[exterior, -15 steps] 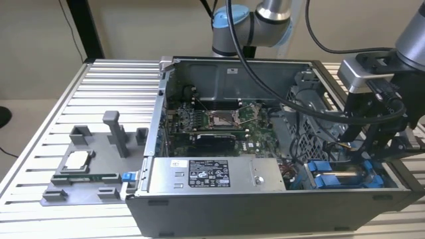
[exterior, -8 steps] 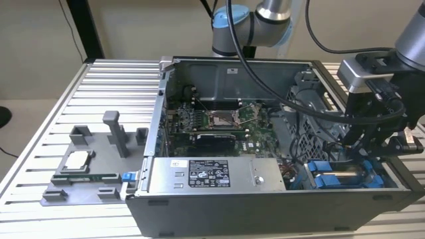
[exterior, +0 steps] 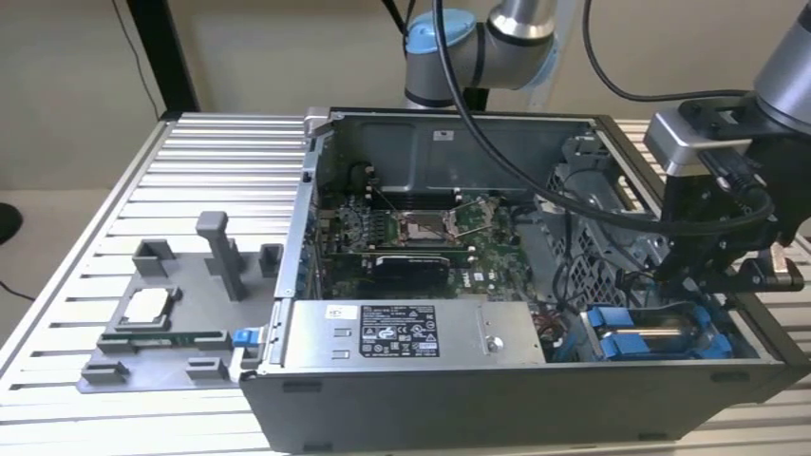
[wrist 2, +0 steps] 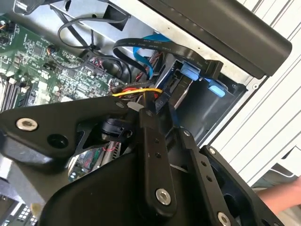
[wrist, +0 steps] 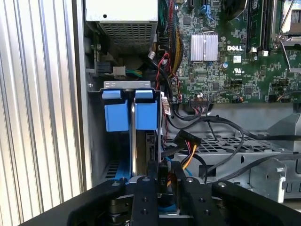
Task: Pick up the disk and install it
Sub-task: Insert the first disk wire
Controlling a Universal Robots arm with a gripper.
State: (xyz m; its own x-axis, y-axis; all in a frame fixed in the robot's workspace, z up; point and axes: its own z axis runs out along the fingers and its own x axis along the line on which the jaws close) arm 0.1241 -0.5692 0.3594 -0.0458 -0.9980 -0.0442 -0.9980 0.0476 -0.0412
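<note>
Gripper (exterior: 709,280), black, hangs over the near right corner of the open computer case (exterior: 507,404), just above the drive bay; whether it has hold of anything cannot be told.

At the exterior view's left, a grey fixture tray (exterior: 152,375) lies on the slatted table (exterior: 228,152). It carries a small square chip (exterior: 146,309) and a green memory stick (exterior: 165,337), both well apart from the arm.

Next comes the case. A grey box with a sticker (exterior: 405,332) lies along its near wall, and the green motherboard (exterior: 419,228) lies beyond the box.

At the exterior view's right, the disk (exterior: 656,337) sits in the drive bay, silver-grey between bright blue carrier parts, just below the gripper.

In the first wrist view, two blue tabs (wrist: 146,113) stand side by side in the bay. A bundle of black, red and orange cables (wrist: 186,140) crowds just beside them, on the motherboard side, close to the gripper.
</note>
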